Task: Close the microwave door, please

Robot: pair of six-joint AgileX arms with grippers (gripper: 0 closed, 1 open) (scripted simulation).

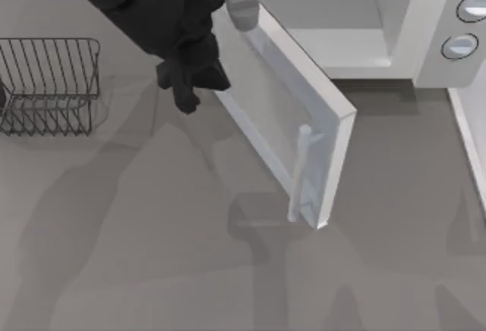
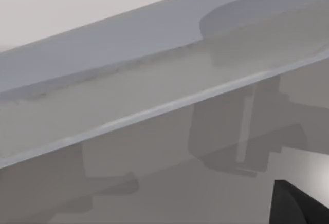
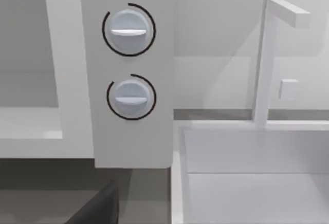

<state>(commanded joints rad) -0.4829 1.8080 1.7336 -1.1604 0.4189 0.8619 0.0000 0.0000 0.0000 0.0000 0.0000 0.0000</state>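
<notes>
The microwave (image 1: 395, 20) stands at the back of the tabletop (image 1: 152, 255), right of centre, its white cavity exposed and its two round knobs (image 3: 128, 62) on the side panel to the right of the opening. The microwave door (image 1: 285, 115) hangs roughly half open, hinged at the cavity's left edge and swinging out toward the near side, with its pale bar handle (image 1: 300, 171) at the free edge. The left gripper (image 1: 190, 80) sits on the outer face of the door, close to the hinge side; whether its fingers are spread or pressed together cannot be told, and the left wrist view offers only the door's framed edge and window at close range. The right gripper sits near the knob panel, a dark part of it low in the right wrist view, and its finger state likewise cannot be told. A wire rack (image 1: 49, 84) stands at the left, well apart from the work. Judgement: the door is a stiff, smooth panel on a hinge, likely light to swing but slippery, so pinching is unnecessary. A flat push on the outer face, better nearer the handle for leverage, should suit it.
</notes>
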